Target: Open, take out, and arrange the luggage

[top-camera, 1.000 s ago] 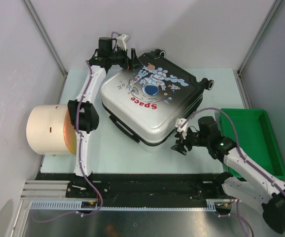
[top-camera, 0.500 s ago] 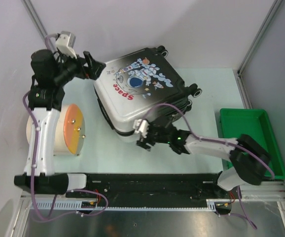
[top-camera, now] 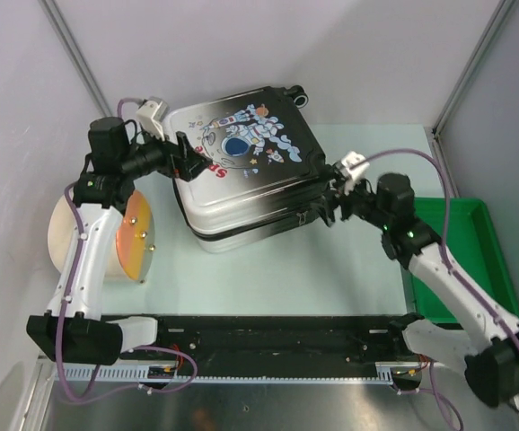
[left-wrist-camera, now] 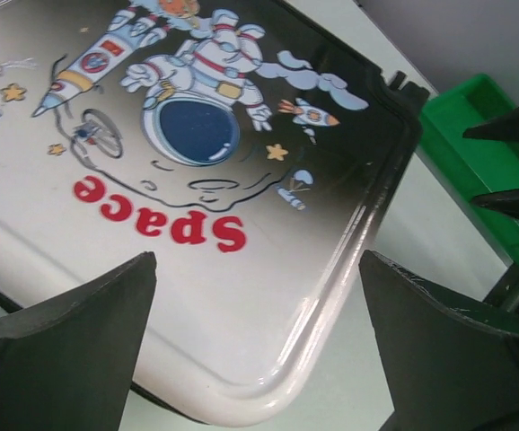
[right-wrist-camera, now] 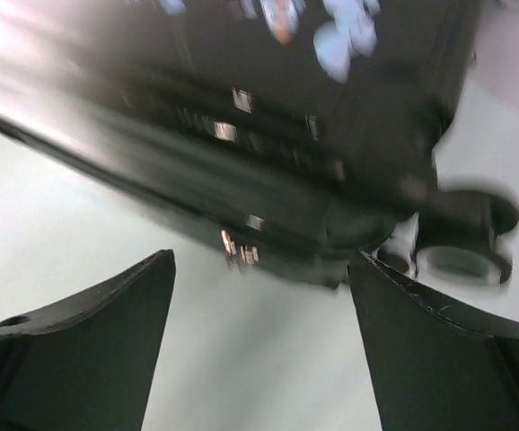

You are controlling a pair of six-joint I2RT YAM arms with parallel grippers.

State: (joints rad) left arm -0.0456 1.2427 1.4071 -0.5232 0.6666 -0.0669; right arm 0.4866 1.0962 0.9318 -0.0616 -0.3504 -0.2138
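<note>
Luggage (top-camera: 250, 193) lies shut, long axis across me; my right tool (top-camera: 336, 205) nearest its wheel-end corner, left tool (top-camera: 186, 160) over the lid, both wide apart, empty.

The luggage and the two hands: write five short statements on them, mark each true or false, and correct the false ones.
1. The luggage lies closed with its astronaut print facing up. True.
2. The left hand is shut on the luggage's handle. False: its fingers stand wide apart above the printed shell, holding nothing.
3. The green bin sits to the right of the luggage, apart from it. True.
4. The right hand is at the luggage's white end. False: it is open at the black end, near a wheel.
5. The beige cylinder rests on top of the luggage. False: it lies off to the luggage's left.
</note>
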